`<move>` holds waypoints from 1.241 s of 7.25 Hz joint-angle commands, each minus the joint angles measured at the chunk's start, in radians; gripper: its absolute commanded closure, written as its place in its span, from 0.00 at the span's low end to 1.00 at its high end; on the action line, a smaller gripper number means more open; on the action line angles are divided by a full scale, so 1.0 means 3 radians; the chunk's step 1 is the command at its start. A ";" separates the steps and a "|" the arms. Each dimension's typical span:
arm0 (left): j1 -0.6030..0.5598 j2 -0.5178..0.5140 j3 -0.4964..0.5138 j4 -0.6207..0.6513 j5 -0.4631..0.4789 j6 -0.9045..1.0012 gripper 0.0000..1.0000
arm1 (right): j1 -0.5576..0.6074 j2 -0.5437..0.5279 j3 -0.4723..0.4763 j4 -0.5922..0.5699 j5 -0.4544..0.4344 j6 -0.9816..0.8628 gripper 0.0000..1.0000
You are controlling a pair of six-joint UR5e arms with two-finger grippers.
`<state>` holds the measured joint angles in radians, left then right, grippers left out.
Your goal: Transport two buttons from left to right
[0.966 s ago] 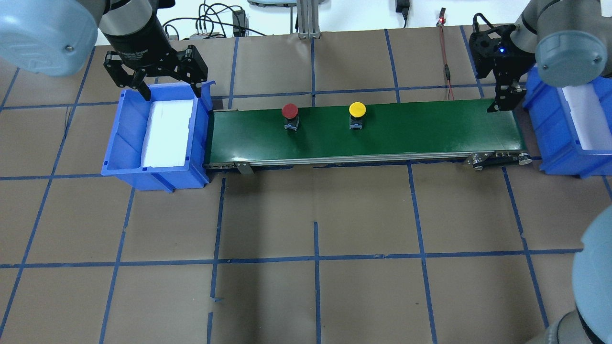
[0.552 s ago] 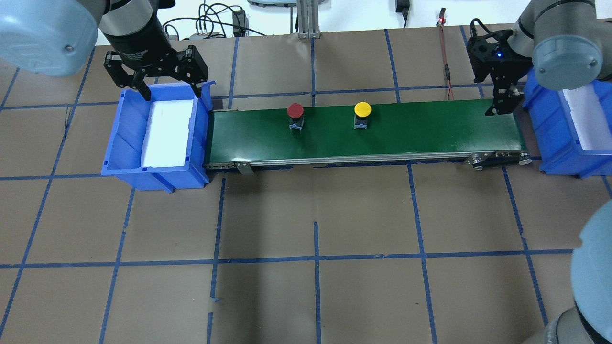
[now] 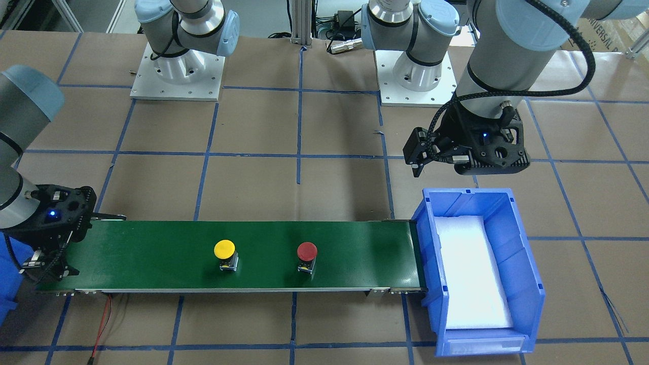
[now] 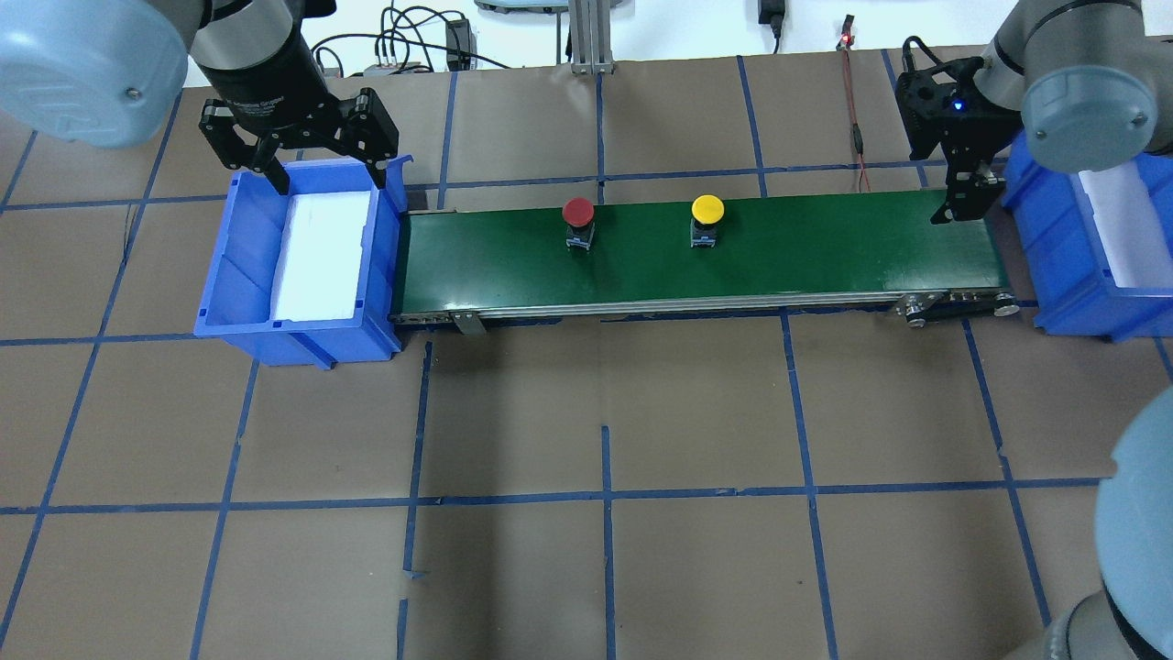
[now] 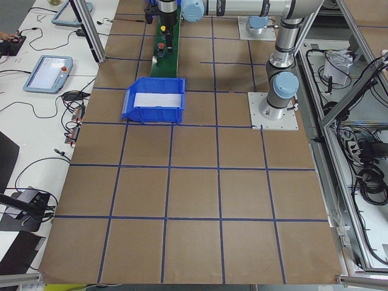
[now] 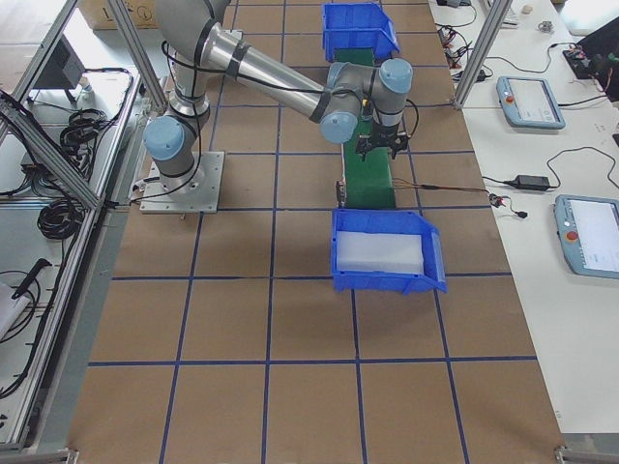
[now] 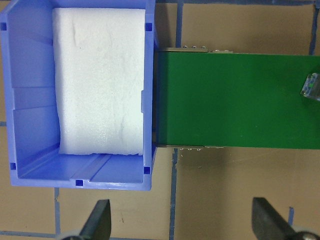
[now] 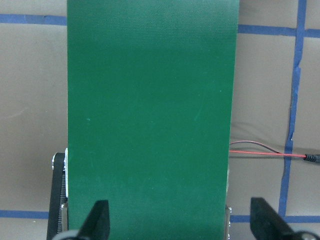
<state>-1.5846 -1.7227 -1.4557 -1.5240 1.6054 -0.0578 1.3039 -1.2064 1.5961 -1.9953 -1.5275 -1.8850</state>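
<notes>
The conveyor, between left bin and right bin, carries the left button and right button.

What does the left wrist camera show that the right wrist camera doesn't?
Only the left wrist view: a blue bin lined with white foam, plus a grey sliver at the right edge, probably a button's base. Only the right wrist view: a red wire on the table. Both: the green conveyor belt, the brown table with blue tape lines, and, at the bottom, the left gripper or right gripper, open.
</notes>
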 commanded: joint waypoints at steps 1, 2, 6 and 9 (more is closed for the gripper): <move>0.0000 0.0000 0.0000 -0.0002 0.0002 -0.0002 0.00 | 0.0000 0.0013 -0.0003 0.0004 -0.0001 0.0004 0.03; 0.0000 0.0000 0.0000 0.0003 -0.0003 -0.0002 0.00 | 0.0000 0.0013 -0.0003 0.0004 -0.0006 0.0004 0.03; 0.0000 0.0000 0.0000 -0.0013 0.0002 -0.0002 0.00 | 0.0000 0.0023 0.0008 -0.0007 -0.0006 -0.0001 0.02; 0.0000 0.0000 0.0000 -0.0013 0.0002 -0.0002 0.00 | 0.0000 0.0018 0.0008 -0.0002 -0.0001 0.0004 0.01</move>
<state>-1.5846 -1.7227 -1.4558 -1.5289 1.6061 -0.0583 1.3039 -1.1998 1.5984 -1.9970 -1.5291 -1.8843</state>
